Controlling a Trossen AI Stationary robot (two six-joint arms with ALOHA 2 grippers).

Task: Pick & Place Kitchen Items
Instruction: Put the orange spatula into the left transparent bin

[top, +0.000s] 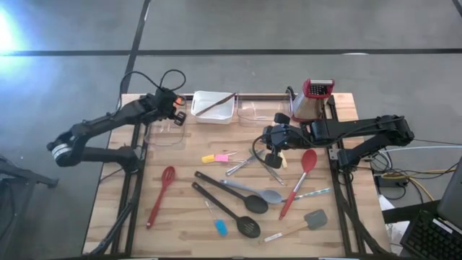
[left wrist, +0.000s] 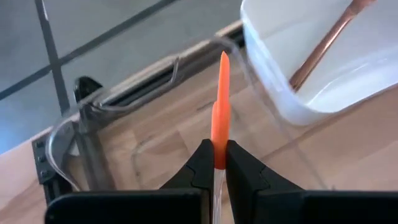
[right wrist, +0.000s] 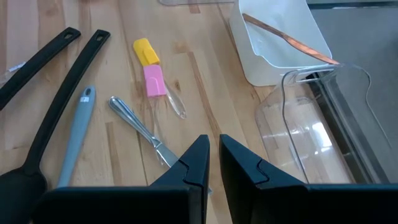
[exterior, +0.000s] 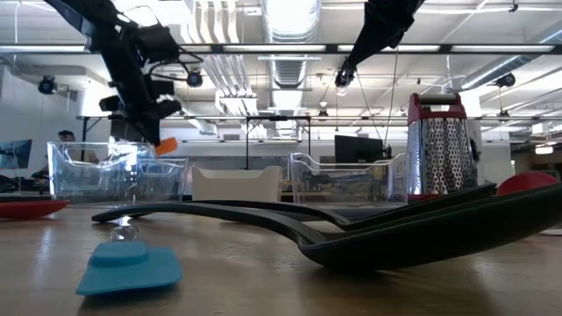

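The kitchen items are lying scattered over the wooden table [top: 180, 231], mostly toward its 5 o'clock half: a red spoon [top: 160, 195], two black spoons [top: 229, 211], a grey spoon [top: 254, 191], a red spatula [top: 299, 180], a blue piece [top: 220, 228] and small yellow and pink pieces [right wrist: 150, 67] near the centre.

The left arm is reaching in from 9 o'clock, its wrist bending down over a clear bin [top: 164, 130] at the table's 11 o'clock corner. The right arm is stretching in from 3 o'clock, high over the middle of the table, its wrist angling toward metal utensils [right wrist: 140, 130].

The table is standing on a grey floor; the low view is looking across it into a room with ceiling lights and ducts. A white tray [top: 214, 107] with a copper-coloured utensil [right wrist: 289, 38] is sitting at 12 o'clock, another clear bin [top: 258, 112] and a red-topped grater [top: 315, 97] toward 1 o'clock.

The left gripper [left wrist: 216, 163] is pinching an orange-tipped piece [left wrist: 219, 106] upright above its bin. The right gripper [right wrist: 213, 163] is showing only a narrow gap, holding nothing, hovering high near the metal utensils.
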